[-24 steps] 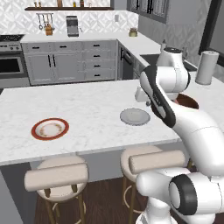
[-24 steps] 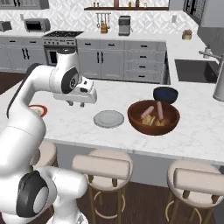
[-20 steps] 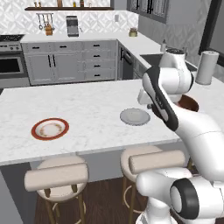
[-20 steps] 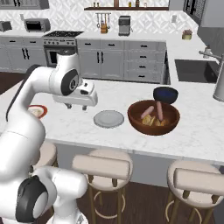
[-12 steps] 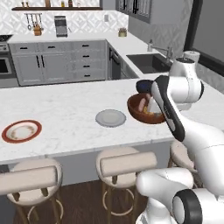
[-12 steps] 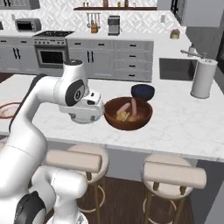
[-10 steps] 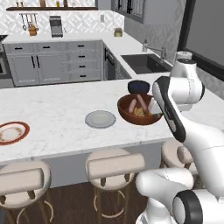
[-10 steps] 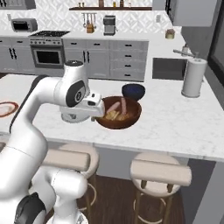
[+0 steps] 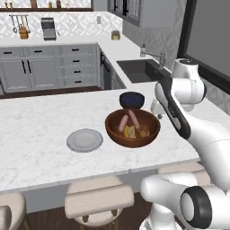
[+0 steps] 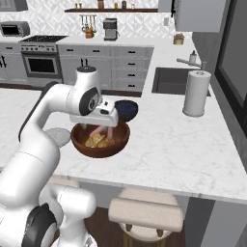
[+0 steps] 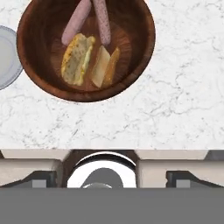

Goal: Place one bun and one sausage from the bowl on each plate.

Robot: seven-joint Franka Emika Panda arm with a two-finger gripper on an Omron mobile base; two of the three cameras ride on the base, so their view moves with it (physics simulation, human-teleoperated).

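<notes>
Upper centre of the left base view, a small dark blue bowl [image 9: 132,99] sits on the white marble counter [image 9: 36,121]. Far right in the right base view, a paper towel roll [image 10: 196,93] stands upright beside the sink [image 10: 170,81]. Bottom edge, a padded stool [image 10: 146,215].

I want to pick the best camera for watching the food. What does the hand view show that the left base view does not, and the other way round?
Hand view alone: the two buns seen from above, lying side by side on the bowl's floor below the sausages.

Left base view alone: the small dark blue bowl behind the big bowl, the whole grey plate, the sink and the stools.

Both: the reddish-brown bowl, two sausages and marble counter.
</notes>
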